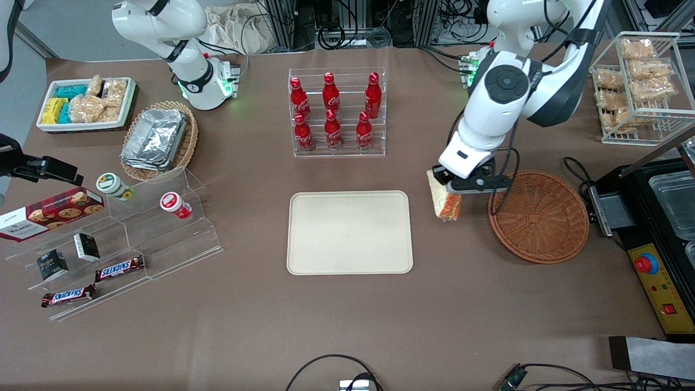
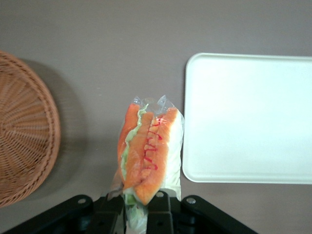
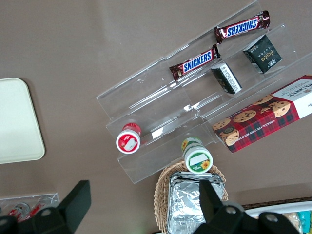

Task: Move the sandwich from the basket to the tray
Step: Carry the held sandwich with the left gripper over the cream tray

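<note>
The black 2-finger hand (image 1: 455, 191) gripped the plastic-wrapped triangular sandwich (image 1: 445, 199) above the brown worktop (image 1: 347, 315), between the round reddish-brown wicker basket (image 1: 538, 215) and the cream rectangular tray (image 1: 349, 232). Its long axis hung downward, orange filling edge facing the front camera.

In the front view the claw (image 1: 455, 187) and its arm cover the upper end of the sandwich (image 1: 446, 203), and the orange-filled lower end and the white bread side show; the arm also hides a little of the basket (image 1: 540, 216) rim at the upper left. In the left wrist view the sandwich's held end runs off the frame between the black fingers (image 2: 113, 214), the basket (image 2: 22, 141) is cut by the frame edge, and so is the tray (image 2: 248, 117). In the right wrist view only a rounded end of the tray (image 3: 17, 122) shows at the left edge
</note>
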`<state>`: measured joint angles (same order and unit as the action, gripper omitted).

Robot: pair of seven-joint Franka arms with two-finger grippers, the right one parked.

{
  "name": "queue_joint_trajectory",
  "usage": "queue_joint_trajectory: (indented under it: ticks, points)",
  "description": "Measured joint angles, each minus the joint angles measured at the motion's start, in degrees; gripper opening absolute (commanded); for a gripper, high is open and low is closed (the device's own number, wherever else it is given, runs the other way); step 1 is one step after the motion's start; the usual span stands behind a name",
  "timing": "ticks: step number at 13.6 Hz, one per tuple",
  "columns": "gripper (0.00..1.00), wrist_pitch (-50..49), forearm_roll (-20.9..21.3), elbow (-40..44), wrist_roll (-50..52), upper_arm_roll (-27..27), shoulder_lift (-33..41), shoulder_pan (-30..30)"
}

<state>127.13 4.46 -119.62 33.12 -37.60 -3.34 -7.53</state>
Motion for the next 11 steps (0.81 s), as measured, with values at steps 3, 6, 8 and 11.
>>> queue_joint_trajectory:
  ticks: [3, 6, 8, 11]
  points:
    - [0.0, 0.0, 2.3, 1.1, 0.1, -0.4, -3.6, 2.9]
    - [0.0, 0.0, 4.7, 3.3, 2.3, -0.4, -7.7, 5.0]
    - [0.0, 0.0, 8.9, 5.9, 7.3, -0.4, -11.2, 6.5]
    - [0.0, 0.0, 15.8, 10.2, 15.4, -0.4, -18.0, 9.0]
